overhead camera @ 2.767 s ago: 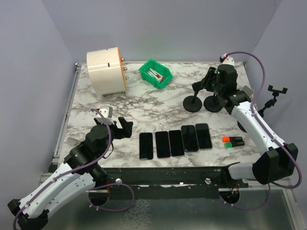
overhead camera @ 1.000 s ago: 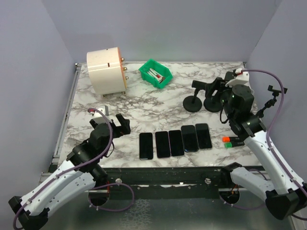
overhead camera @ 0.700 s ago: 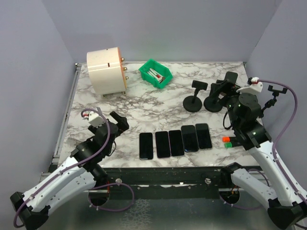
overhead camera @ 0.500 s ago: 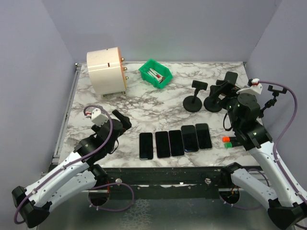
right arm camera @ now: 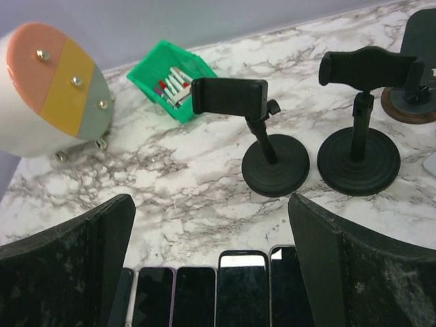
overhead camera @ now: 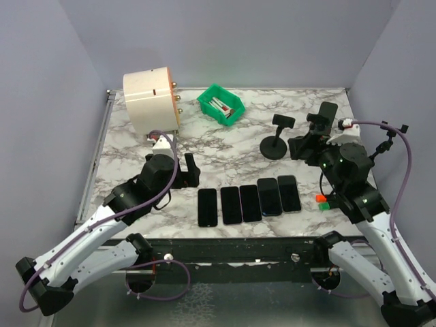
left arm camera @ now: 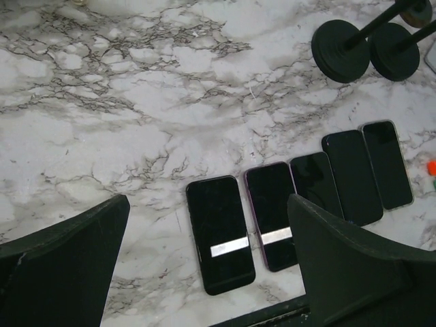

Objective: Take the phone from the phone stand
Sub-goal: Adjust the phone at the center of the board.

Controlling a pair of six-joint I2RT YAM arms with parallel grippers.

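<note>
Marble table (overhead camera: 225, 146) — five phones (overhead camera: 249, 202) flat; both pairs of jaws wide open, empty.

Both arms read alike to me: left arm (overhead camera: 88, 235) and right arm (overhead camera: 390, 246) have white shells, black joints, a purple cable (overhead camera: 375, 123) looping alongside. Fingers (left arm camera: 61, 259) matte black, scuffed grey.

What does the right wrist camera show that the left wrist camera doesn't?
Only the right wrist view: the white drum with its coloured face, the green bin, the clamp heads atop the two black stands, and part of a brown-based third stand. Only the left wrist view: the five phones at full length and an orange tip at the right edge. Both: the marble table, the two stands' round bases, and the phones, cropped in the right wrist view.
</note>
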